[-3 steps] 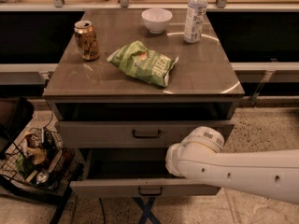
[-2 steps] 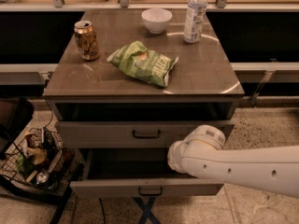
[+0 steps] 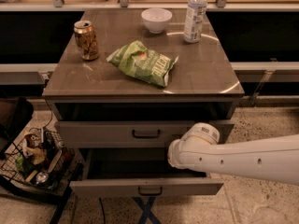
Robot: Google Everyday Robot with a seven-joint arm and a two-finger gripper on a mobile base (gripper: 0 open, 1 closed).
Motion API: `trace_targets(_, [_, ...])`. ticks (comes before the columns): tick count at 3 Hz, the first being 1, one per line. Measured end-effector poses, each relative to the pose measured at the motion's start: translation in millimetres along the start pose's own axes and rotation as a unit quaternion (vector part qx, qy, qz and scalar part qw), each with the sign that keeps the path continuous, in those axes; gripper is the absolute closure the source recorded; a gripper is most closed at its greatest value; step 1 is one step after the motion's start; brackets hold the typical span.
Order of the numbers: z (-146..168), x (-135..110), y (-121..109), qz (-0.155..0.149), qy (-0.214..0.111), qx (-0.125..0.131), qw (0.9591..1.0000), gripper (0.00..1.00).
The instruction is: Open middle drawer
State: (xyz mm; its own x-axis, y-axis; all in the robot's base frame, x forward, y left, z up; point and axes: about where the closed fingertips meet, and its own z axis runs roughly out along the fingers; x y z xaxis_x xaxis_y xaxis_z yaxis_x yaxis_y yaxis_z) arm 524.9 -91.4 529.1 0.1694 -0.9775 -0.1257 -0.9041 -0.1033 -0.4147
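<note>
Two handled fronts show in the camera view. The lower one, the middle drawer (image 3: 117,188), stands pulled out beneath the upper drawer (image 3: 93,134). The gripper is hidden behind the white arm (image 3: 196,150) above the drawer's right side, so I cannot tell its state. The drawer looks rigid and probably slides easily; its small centre handle (image 3: 149,191) is the place to hold.

Hand (image 3: 179,156) across open middle drawer (image 3: 112,188)
</note>
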Motion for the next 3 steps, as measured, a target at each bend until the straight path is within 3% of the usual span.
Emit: trace_targets(3, [59, 35, 21, 0.027, 0.009, -0.041, 0.9987, 1.0])
